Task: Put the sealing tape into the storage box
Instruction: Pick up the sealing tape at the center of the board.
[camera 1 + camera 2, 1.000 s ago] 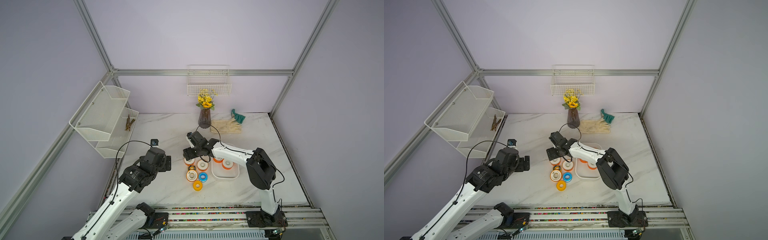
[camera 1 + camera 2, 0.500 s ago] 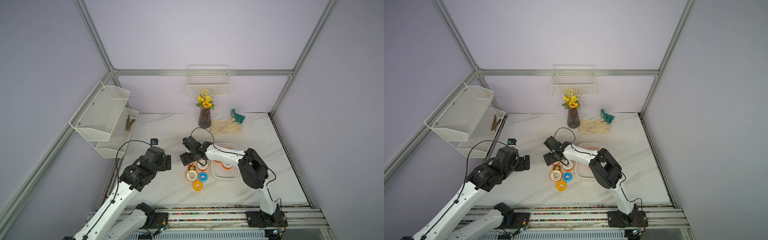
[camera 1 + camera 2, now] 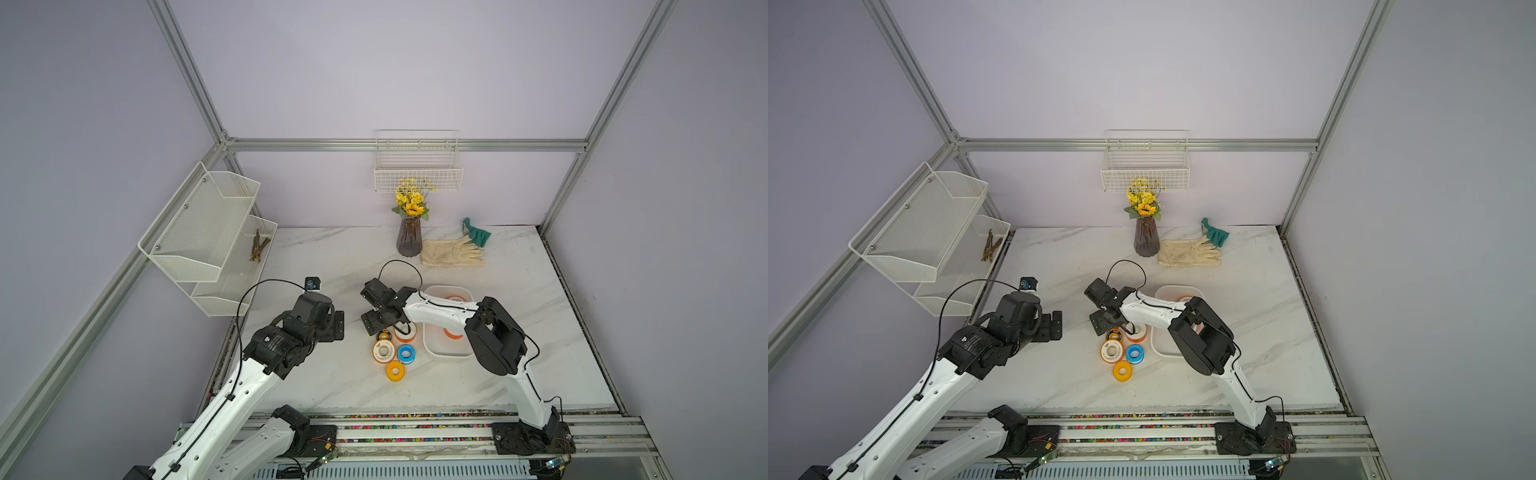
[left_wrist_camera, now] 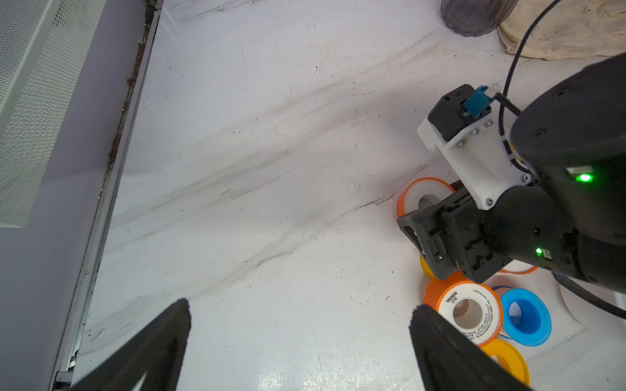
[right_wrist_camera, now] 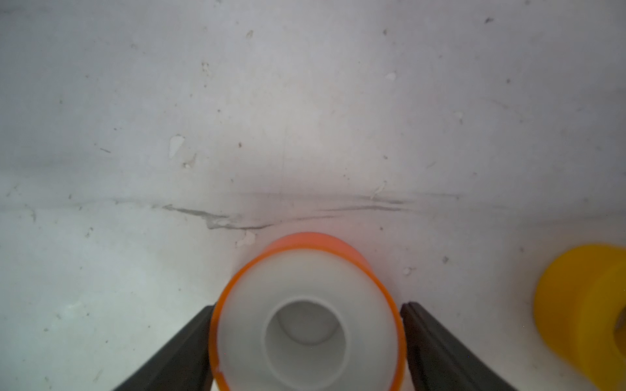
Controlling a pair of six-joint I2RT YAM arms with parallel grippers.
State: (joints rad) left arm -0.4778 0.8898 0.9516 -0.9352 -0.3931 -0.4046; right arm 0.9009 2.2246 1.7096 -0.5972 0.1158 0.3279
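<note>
Right wrist view: the right hand (image 5: 306,304) straddles an orange spool (image 5: 306,277) of sealing tape lying flat on the tabletop (image 5: 305,118). One finger sits right at each side of its rim, and whether they pinch it cannot be told. A yellow spool (image 5: 582,315) lies near. In the left wrist view the left hand (image 4: 298,342) hangs spread wide and empty over bare tabletop. In a top view the storage box (image 3: 448,354) stands a little right of the tabletop's middle with two boxed spools (image 3: 456,298) inside. A cluster of loose spools (image 3: 383,351) lies just beside it, on the side toward the tabletop's left edge.
</note>
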